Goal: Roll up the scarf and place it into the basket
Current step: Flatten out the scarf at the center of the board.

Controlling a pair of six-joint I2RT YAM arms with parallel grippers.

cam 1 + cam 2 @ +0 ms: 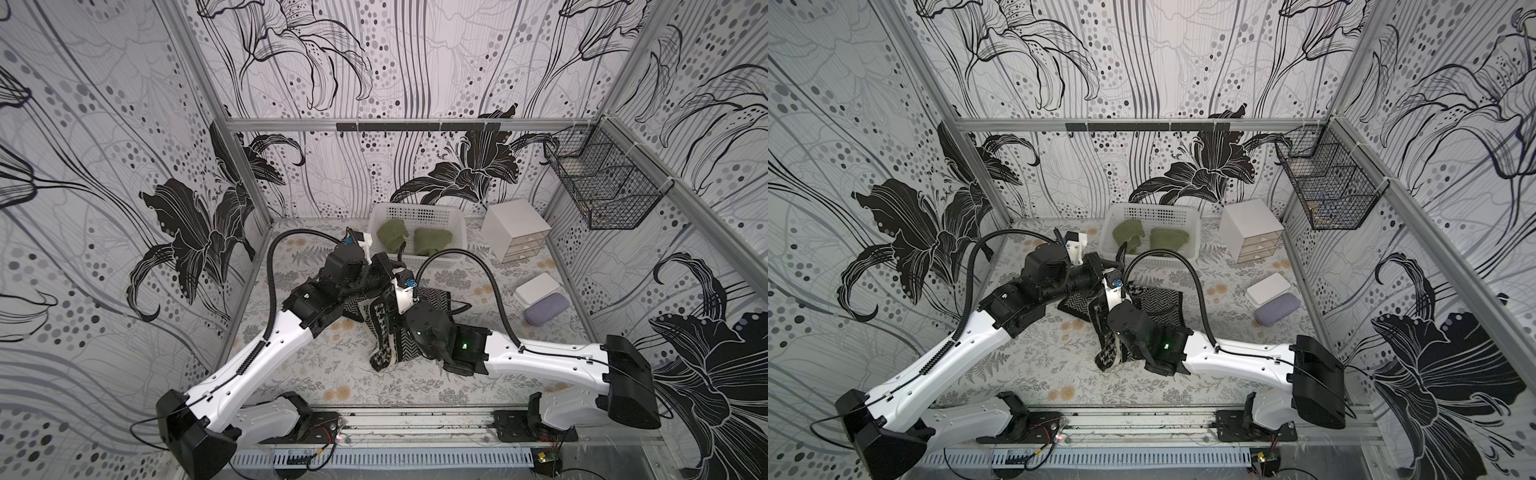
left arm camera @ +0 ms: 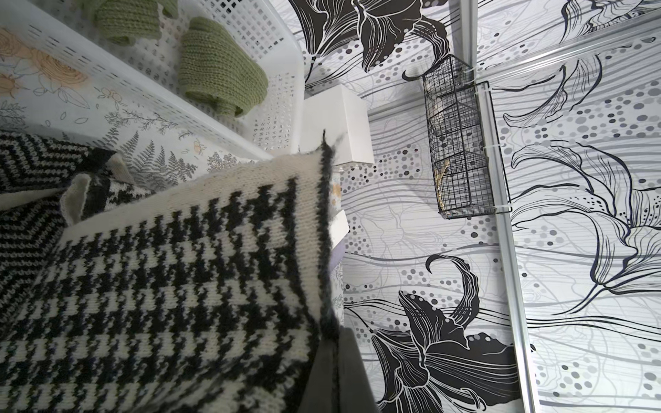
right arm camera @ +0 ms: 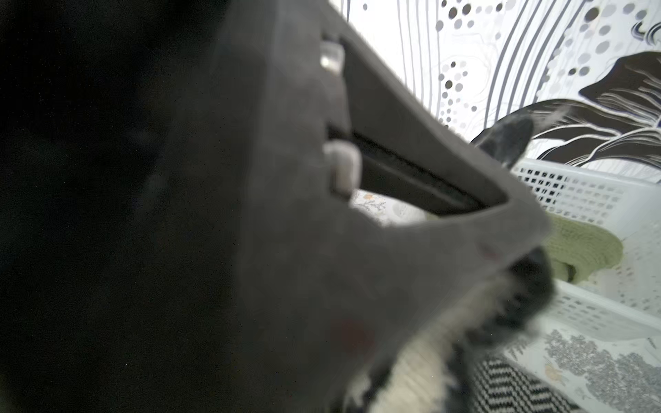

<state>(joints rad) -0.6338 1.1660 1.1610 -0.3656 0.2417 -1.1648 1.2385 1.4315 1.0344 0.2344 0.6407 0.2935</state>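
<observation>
Houndstooth scarf (image 1: pixel 381 328) lies bunched mid-frame in both top views, just below the basket (image 1: pixel 419 214). Left gripper (image 2: pixel 331 332) pinches its lifted edge, jaws closed on fabric; right gripper is still closing beside it.

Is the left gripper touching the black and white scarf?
Touching. The left wrist view shows the scarf pinched at its edge in the shut left gripper.

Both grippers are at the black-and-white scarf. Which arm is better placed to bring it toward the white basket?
Probably left. The left gripper, shut on the raised scarf, sits closer to the basket; the right gripper is still closing beside it, but its arm lies over the scarf's hanging part.
</observation>
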